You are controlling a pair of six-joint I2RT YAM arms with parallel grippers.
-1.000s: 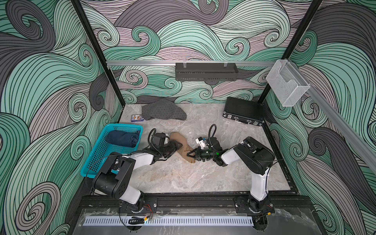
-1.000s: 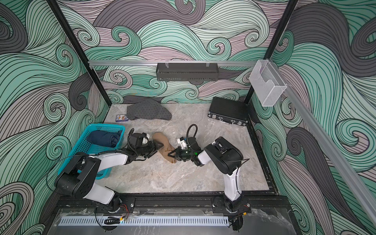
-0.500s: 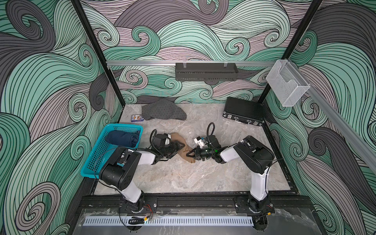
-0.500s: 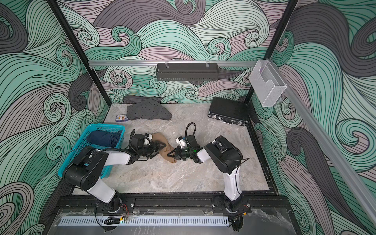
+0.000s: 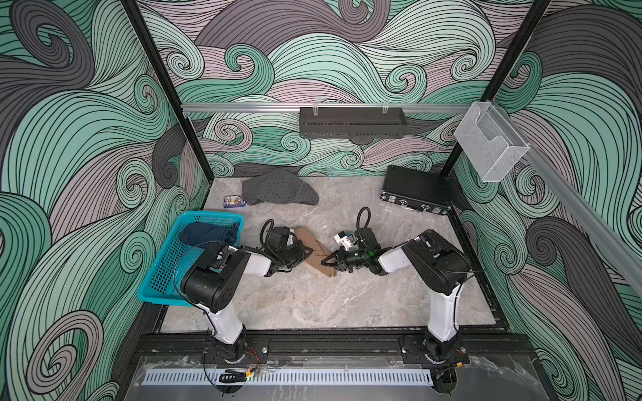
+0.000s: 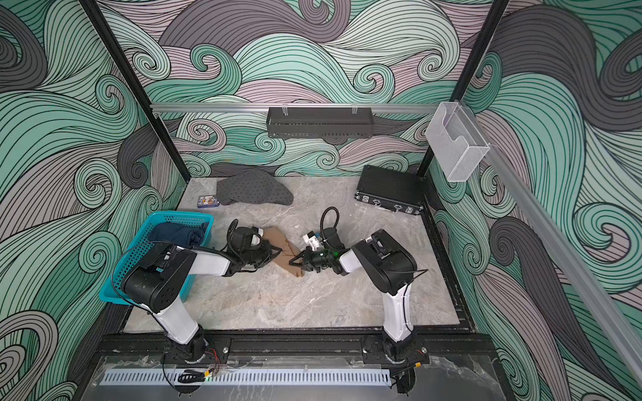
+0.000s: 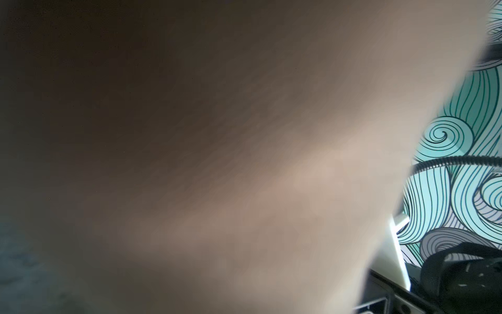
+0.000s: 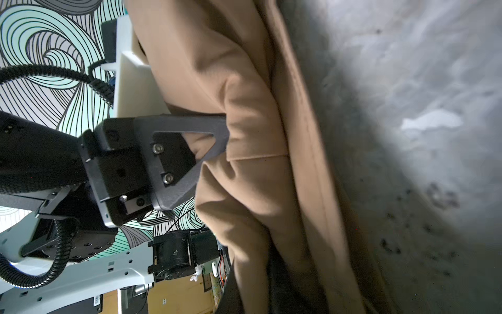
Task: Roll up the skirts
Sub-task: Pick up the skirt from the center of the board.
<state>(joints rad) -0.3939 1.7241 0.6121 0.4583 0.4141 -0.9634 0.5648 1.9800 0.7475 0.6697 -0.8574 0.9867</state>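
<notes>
Entry: tan skirt (image 5: 319,250), tabletop (image 5: 330,302) centre; left end effector (image 5: 307,249) and right end effector (image 5: 326,261) each pinched closed on it from opposite sides, likely so you can hold the cloth taut for rolling. Also listed: denim skirt (image 5: 208,234), in the left basket (image 5: 163,277); dotted skirt (image 5: 278,187), far left, unrolled.

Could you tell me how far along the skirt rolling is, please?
Done, by the look of it: the denim skirt sits bundled in the teal basket. In hand: the left gripper and right gripper both appear closed on the tan skirt, crumpled between them, not yet a roll. Left: the grey dotted skirt lies loose at the back of the table.
</notes>
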